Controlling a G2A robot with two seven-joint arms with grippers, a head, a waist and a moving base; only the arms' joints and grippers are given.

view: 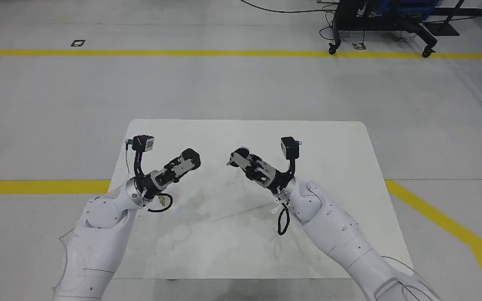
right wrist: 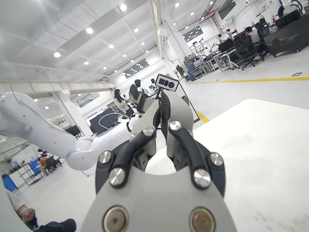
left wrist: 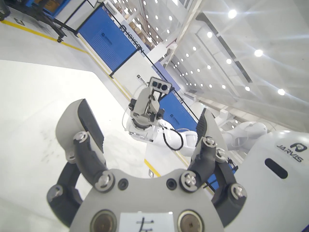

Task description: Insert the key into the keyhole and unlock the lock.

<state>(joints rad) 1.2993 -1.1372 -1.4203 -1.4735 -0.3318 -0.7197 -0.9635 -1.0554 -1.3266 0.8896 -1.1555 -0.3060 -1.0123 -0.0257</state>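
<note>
Both arms hang over the white table [view: 248,226], their tips facing each other a short gap apart near its middle. My left gripper [view: 194,158] is open; in the left wrist view [left wrist: 143,108] its two dark-padded fingers [left wrist: 90,121] stand wide apart with nothing between them. Beyond that gap I see the right gripper [left wrist: 144,105]. My right gripper [view: 234,158] is shut; in the right wrist view [right wrist: 165,102] its pads press together and in the top view a small thin thing, likely the key, sticks out from its tips. The table surface under both grippers is bare white.
The table's far edge [view: 248,120] and right edge [view: 380,188] border a grey floor with yellow lines [view: 151,52]. A black wheeled frame [view: 384,26] stands on the floor at the far right, well off the table.
</note>
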